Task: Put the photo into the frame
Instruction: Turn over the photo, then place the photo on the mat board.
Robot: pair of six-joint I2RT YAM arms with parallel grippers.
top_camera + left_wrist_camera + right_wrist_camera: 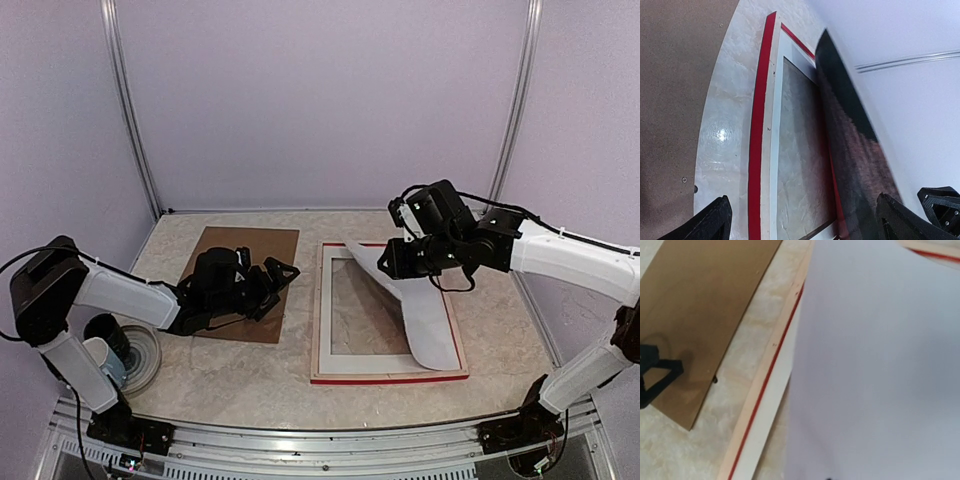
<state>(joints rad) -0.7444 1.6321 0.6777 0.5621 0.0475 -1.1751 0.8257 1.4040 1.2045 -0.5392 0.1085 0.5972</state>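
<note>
While the right fingers are sitting at a raised corner of the photo, its white back is hiding whether they are pinching. It is leaning over the three o'clock side of the frame; the left fingers are standing spread above the board at nine o'clock.

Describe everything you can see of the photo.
The photo is a large, thin, flexible-looking sheet, plain white back up, its dark-to-reddish printed face turned down. It leans tilted over the right side of the frame, near edge resting on it, far edge raised at the right arm's fingers; whether they grip it cannot be told.
</note>
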